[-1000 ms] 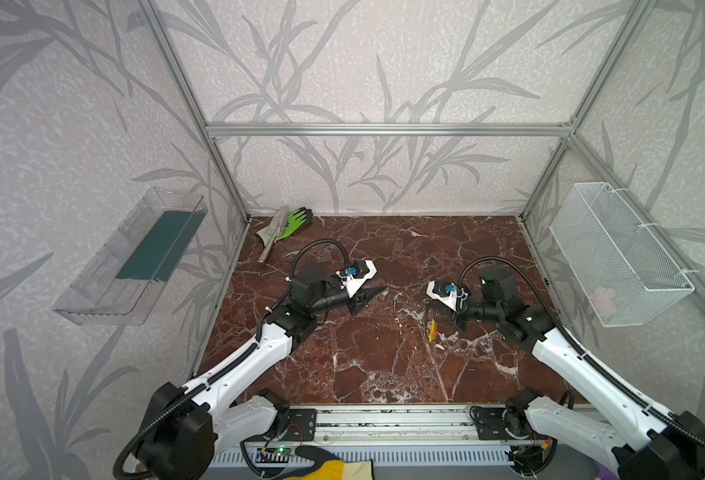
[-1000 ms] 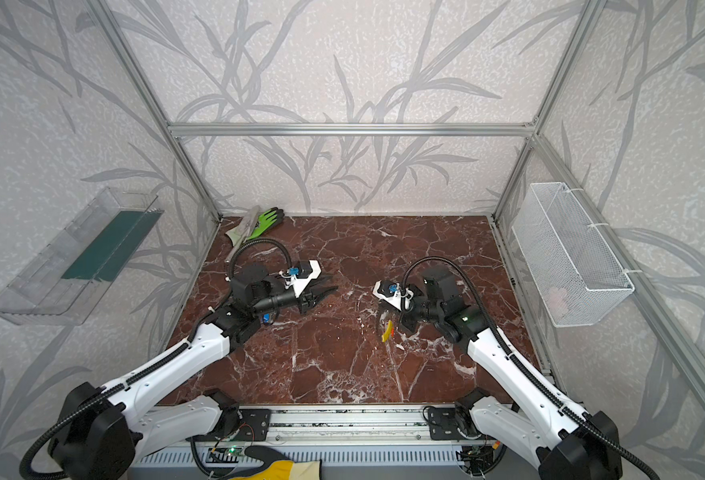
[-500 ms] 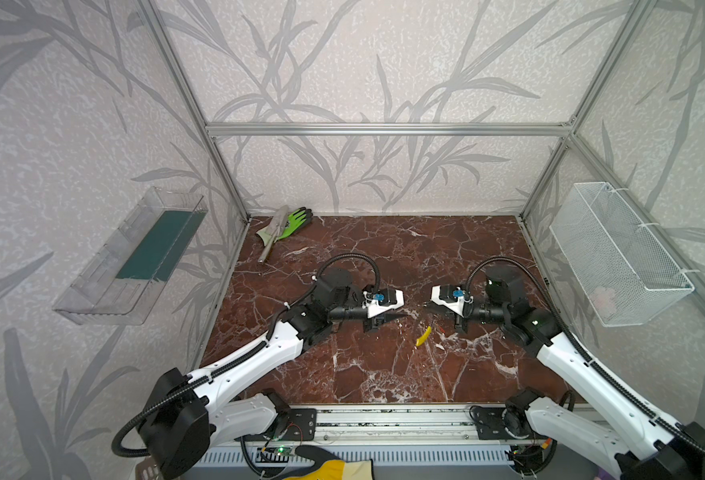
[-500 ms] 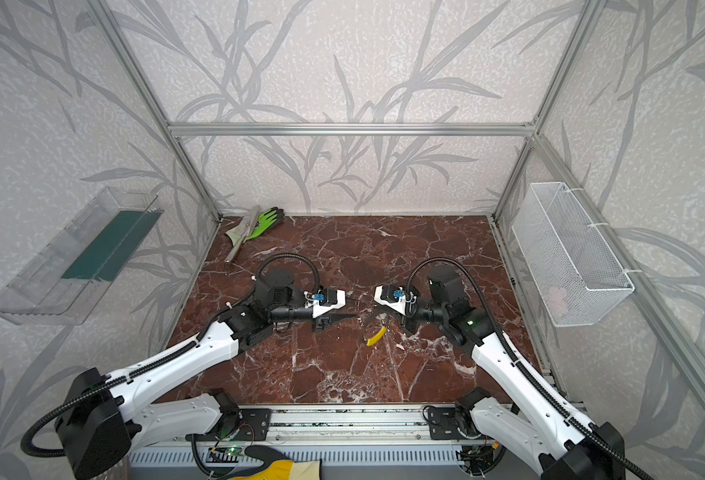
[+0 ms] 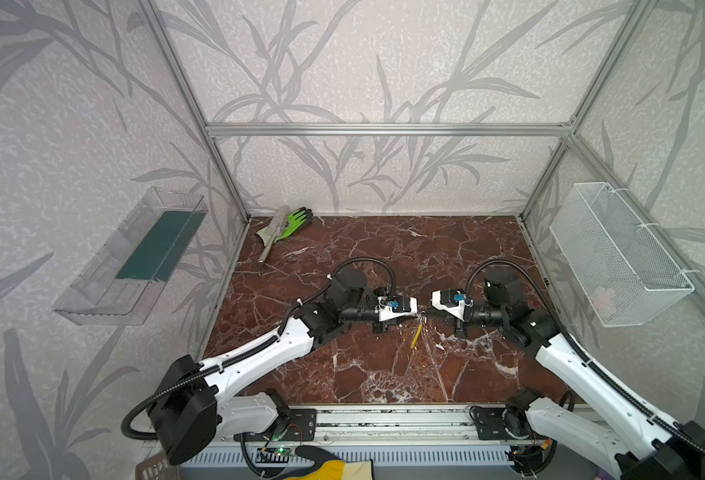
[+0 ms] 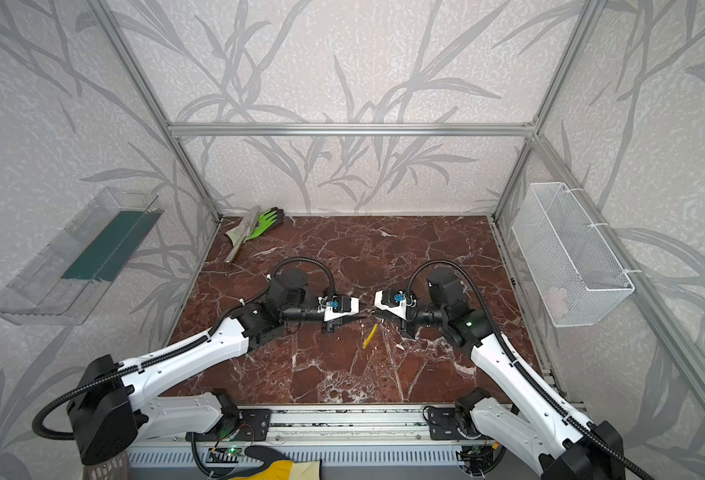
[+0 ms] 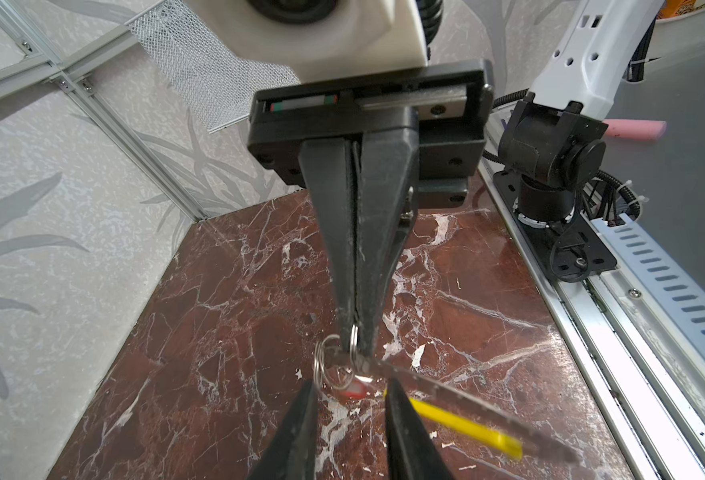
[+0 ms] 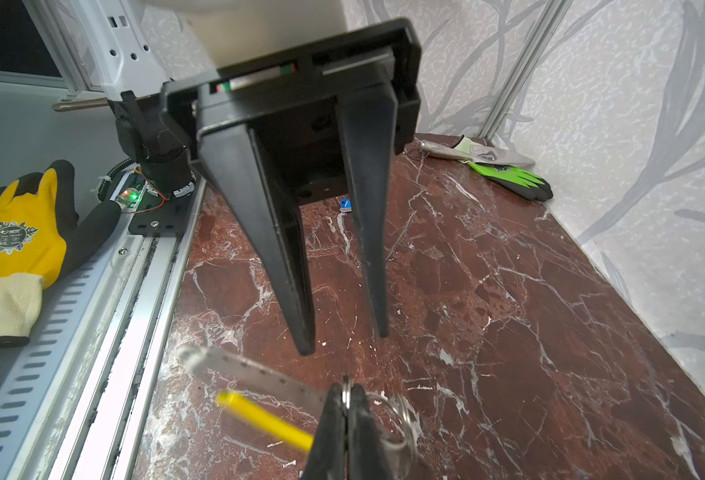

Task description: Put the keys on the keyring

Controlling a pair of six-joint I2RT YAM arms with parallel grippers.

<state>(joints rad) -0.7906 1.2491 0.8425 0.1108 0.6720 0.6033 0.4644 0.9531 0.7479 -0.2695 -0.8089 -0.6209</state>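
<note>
In both top views my two grippers meet tip to tip above the middle of the marble floor. My right gripper [image 8: 345, 392] [image 5: 428, 316] is shut on a small silver ring of the keyring [image 7: 467, 399]. The keyring's notched grey strip and its yellow arc [image 5: 416, 335] [image 6: 370, 336] hang below it. My left gripper [image 7: 349, 385] [image 6: 363, 318] is open, its fingertips just short of the silver rings [image 7: 329, 365], holding nothing. A blurred red-orange key head [image 7: 355, 390] shows under the rings. A blue-headed key [image 8: 345, 205] lies on the floor behind the left gripper.
A green glove and a silver tool [image 5: 286, 226] lie in the back left corner. A wire basket [image 5: 616, 257] hangs on the right wall, a clear tray [image 5: 134, 257] on the left wall. A yellow glove [image 8: 10, 241] rests on the front rail.
My left arm has swung right and forward until its tips reach the right gripper. Its jaws have narrowed a little. The hanging yellow arc has swung. The right gripper has hardly moved.
</note>
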